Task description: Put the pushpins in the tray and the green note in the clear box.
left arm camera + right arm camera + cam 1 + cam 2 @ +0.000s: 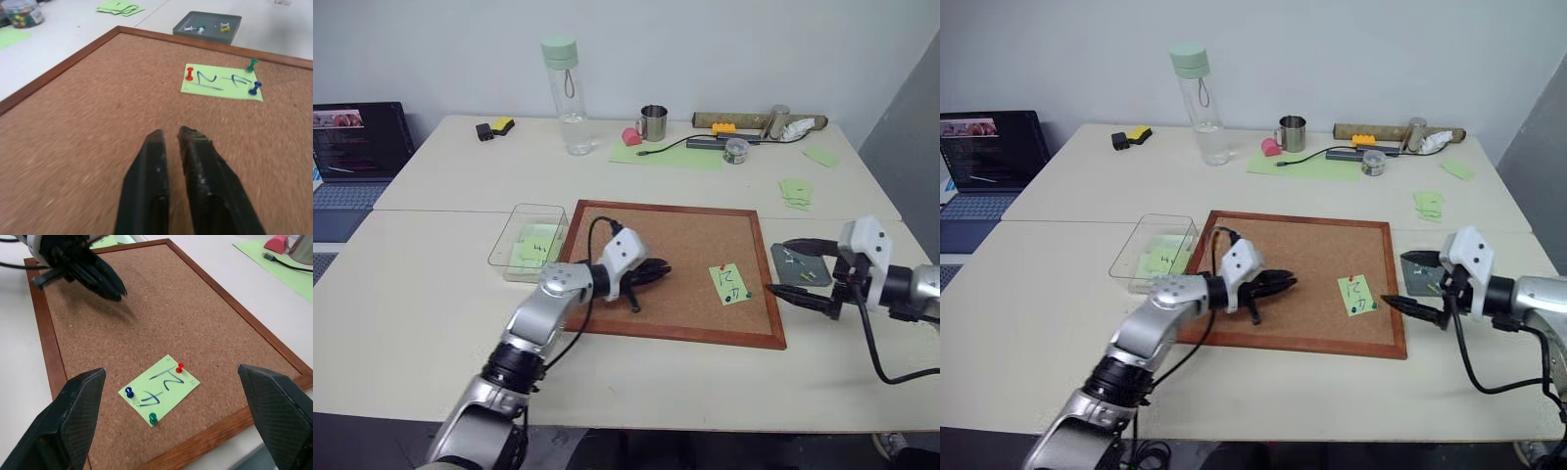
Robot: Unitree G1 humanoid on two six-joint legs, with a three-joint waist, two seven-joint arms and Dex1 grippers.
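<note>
Green note pinned askew on corkboard; left end effector together, right end effector apart.

The corkboard lies at the table's middle; the clear box sits just beside its left edge, the tray just beside its right edge; the note lies on the board's right part with three pushpins stuck at its edges; a laptop stands far left.
</note>
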